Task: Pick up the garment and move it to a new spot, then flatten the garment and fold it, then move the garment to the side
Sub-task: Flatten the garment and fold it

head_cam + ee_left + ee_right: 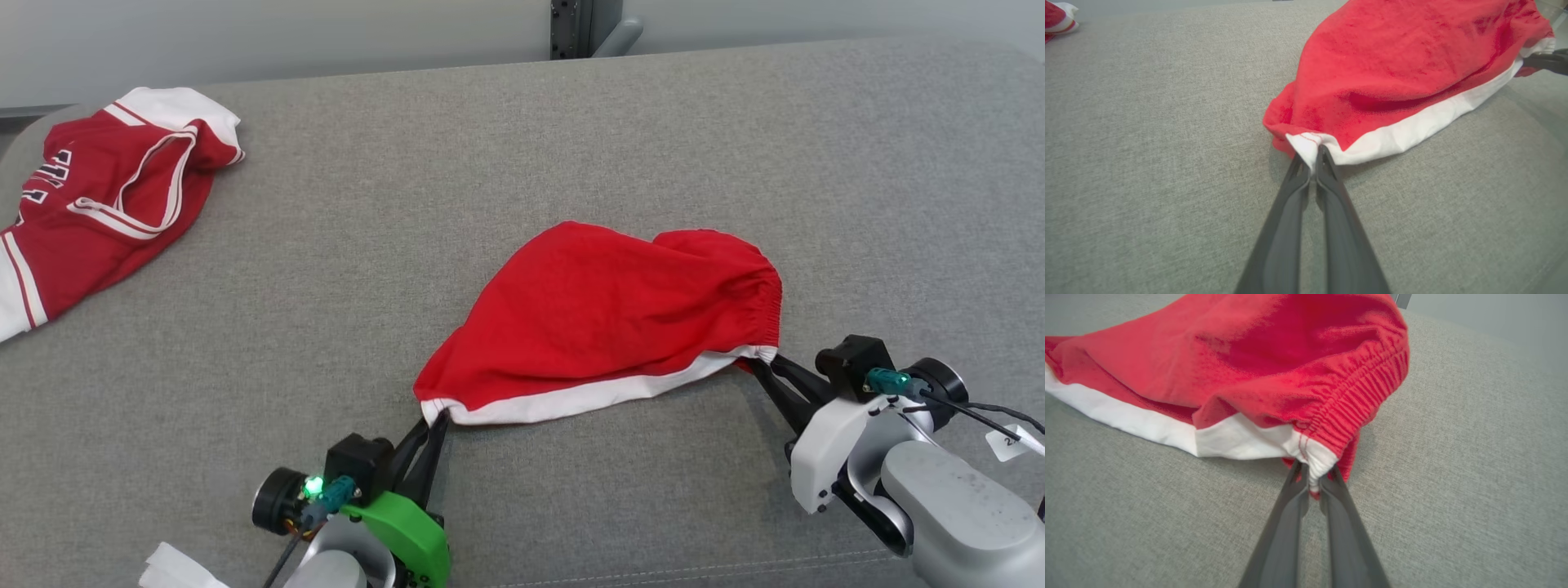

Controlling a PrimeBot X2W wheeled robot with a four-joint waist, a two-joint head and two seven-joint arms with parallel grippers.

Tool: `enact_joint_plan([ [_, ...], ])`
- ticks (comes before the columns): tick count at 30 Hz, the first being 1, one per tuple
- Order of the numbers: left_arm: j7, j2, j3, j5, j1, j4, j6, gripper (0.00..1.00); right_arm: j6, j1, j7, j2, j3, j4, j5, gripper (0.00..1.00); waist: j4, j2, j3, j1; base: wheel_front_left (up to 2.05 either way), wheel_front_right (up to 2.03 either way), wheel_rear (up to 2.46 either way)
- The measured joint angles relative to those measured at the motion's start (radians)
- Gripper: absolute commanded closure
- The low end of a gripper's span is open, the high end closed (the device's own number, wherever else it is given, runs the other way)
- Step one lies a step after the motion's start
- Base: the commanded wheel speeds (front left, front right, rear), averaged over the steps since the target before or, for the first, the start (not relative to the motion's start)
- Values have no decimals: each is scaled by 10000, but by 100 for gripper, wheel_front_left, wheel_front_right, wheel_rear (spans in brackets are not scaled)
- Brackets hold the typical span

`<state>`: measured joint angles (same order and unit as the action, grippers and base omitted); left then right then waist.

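Red cloth, two pieces counted on the grey upholstered surface (pixel 408 204): the garment (pixel 604 318), plain red with a white band (pixel 588 396) along its near edge, and a red-and-white jersey (pixel 98 204) lying well apart at the far left. Two grippers counted, one at each near corner of the garment.

Position: the garment is found near the middle of the surface, humped and bunched rather than flat. Its white band is drawn between the two grippers. The left gripper (pixel 435 420) is clamped on the band's left corner. The right gripper (pixel 761 367) is clamped on the right corner, where the band meets the elastic waistband (pixel 767 302). At each, the jaws are pressed together with white cloth pinched between the tips.

Views compared: from the head view, the garment's whole outline and both arms are taken in at once. In the left wrist view the pinch of the left gripper (pixel 1312 157) is seen close. The other arm's dark fingers (pixel 1547 63) are caught at the right edge, at the band's far end, and a scrap of the jersey (pixel 1057 16) is noted at top left. In the right wrist view, beyond the right gripper (pixel 1314 473), the gathered ribbing of the elastic waistband (pixel 1367 396) and a line of red stitching on the white corner are made out. That detail is too fine to be read from the head.
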<state>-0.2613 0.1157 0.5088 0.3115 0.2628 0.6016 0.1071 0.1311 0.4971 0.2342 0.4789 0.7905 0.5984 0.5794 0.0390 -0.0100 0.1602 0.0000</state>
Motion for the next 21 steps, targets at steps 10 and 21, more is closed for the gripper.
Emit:
enact_joint_plan([
  [10, -12, -119, -1409, 550, -622, -2838, 71, 100, 0, -417, 234, -8, -917, -1133, 414, 100, -39, 0, -646, 0, 0, 0, 0],
  [21, -12, -148, -3022, 637, -1179, -5800, 75, 100, 0, -1333, 140, 706, -2702, -4972, 717, 100, -443, 0, -1545, 0, 0, 0, 0],
])
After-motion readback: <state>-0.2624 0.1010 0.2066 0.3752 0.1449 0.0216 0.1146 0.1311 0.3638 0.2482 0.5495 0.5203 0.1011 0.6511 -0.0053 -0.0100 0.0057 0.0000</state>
